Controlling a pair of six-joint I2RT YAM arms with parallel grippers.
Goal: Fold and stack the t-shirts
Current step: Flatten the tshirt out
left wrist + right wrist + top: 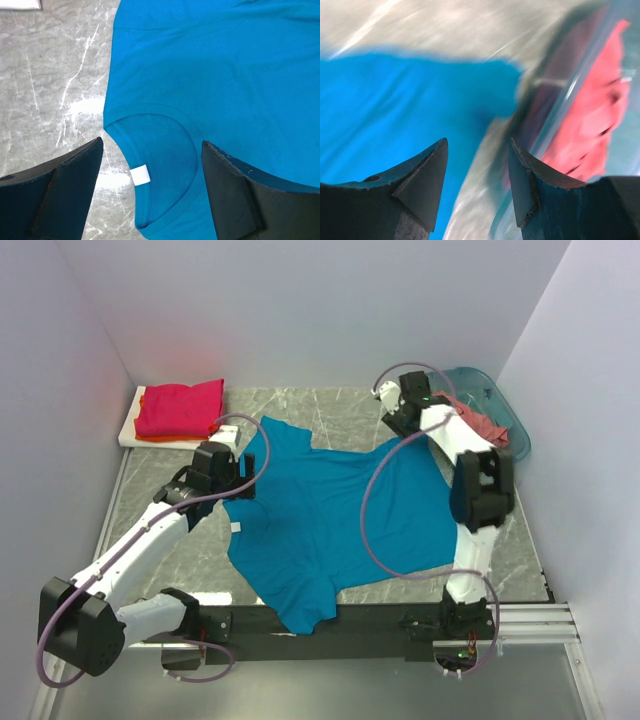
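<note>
While the teal shirt point(330, 520) lies spread on the counter point(330, 405), folding looks not yet begun. The left pincer point(152, 142) hovers over its collar point(150, 112), jaws apart and empty. The right pincer point(478, 142) hangs off the shirt's far-right corner, by the basket point(505, 410) holding a salmon shirt point(487, 428), jaws also apart. Far-left of the teal shirt, a magenta shirt point(180, 408) sits folded. Next, I judge, both pincers must pinch one edge and carry it across.
</note>
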